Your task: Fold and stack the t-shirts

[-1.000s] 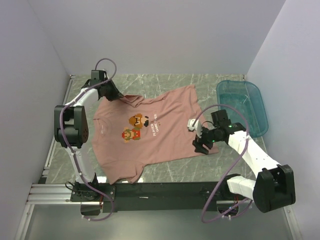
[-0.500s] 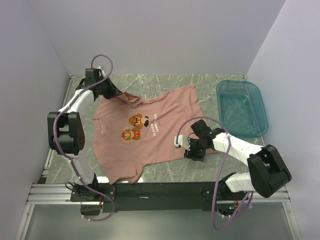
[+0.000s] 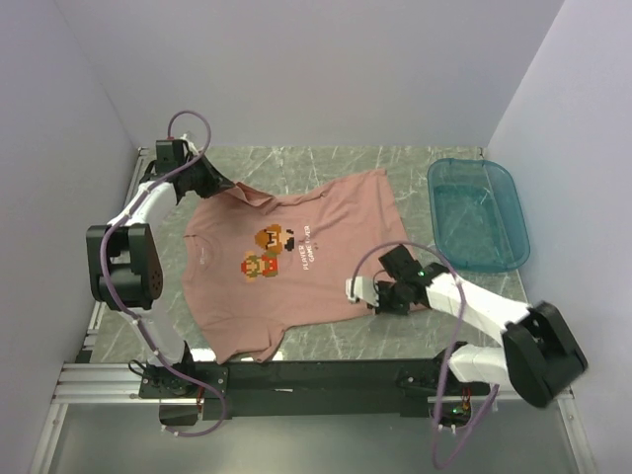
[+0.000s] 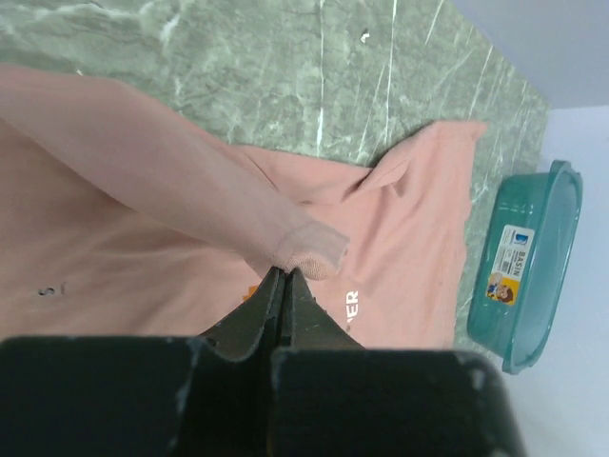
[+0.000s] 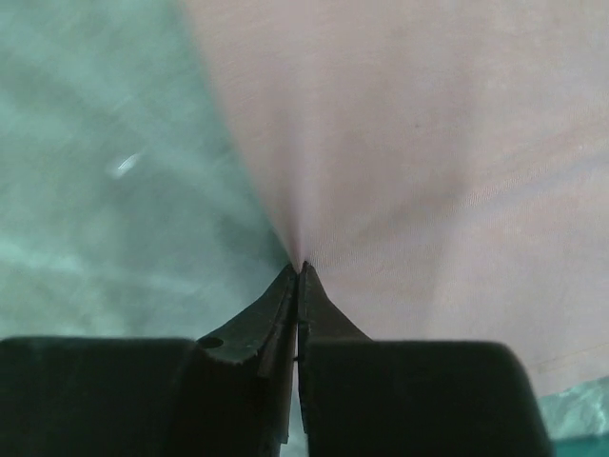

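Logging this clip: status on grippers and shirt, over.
Left gripper shut on the t-shirt, far sleeve. Right gripper shut on its near hem corner. Spread print-up, not yet folded. Teal tub apart at right, nothing in the way.

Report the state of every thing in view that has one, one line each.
t-shirt: unfolded, lying flat with the print up, pinched in two places.
left gripper: shut on the t-shirt's far sleeve.
right gripper: shut on the t-shirt's edge at the near hem corner.
tub: upright, empty, apart from the t-shirt.
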Controlling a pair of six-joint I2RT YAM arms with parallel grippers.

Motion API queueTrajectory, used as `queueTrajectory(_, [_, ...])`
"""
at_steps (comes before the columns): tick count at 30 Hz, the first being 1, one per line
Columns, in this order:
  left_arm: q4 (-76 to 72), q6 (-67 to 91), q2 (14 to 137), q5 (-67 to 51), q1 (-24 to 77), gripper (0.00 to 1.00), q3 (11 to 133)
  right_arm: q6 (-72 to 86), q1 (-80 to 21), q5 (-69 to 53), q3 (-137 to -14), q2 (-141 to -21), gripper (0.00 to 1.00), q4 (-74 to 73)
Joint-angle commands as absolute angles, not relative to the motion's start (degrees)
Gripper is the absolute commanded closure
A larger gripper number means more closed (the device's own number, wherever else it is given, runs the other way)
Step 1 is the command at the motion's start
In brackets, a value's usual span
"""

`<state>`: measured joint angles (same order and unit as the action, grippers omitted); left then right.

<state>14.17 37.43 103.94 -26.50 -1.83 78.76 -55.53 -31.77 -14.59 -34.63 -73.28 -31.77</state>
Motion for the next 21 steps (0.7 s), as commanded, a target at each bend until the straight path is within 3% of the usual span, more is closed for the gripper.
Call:
queueTrajectory(1, [10.81, 38.67, 100.46, -29.18, -2.72, 1.0, 78.05, -62.1, -33.22, -14.5, -29.45, -63.92, 0.95, -38.66])
queueTrajectory(4, [10.63, 38.76, 100.55, -29.27, -2.81, 1.0, 77.87, -67.65, -33.31, -15.11, -29.44, -54.61, 0.95, -50.32])
queueTrajectory(11, [10.99, 38.32, 99.14, -28.57, -3.34, 1.0, 77.08, -69.26, -33.57, -16.25, -35.15, -49.04, 0.94, -60.46])
queueTrajectory(13, [10.9, 38.06, 98.0, -28.3, -3.69, 1.0, 76.47, -67.6, -33.58, -17.83, -36.12, -48.96, 0.83, -61.26])
queueTrajectory(15, [10.99, 37.88, 96.51, -27.78, -3.87, 1.0, 75.59, -65.05, -33.57, -19.33, -38.4, -48.87, 0.59, -60.12])
queueTrajectory(21, [8.53, 39.37, 90.36, -26.02, -10.17, 1.0, 68.3, -48.64, -31.56, -18.81, -45.52, -51.58, 0.44, -43.62])
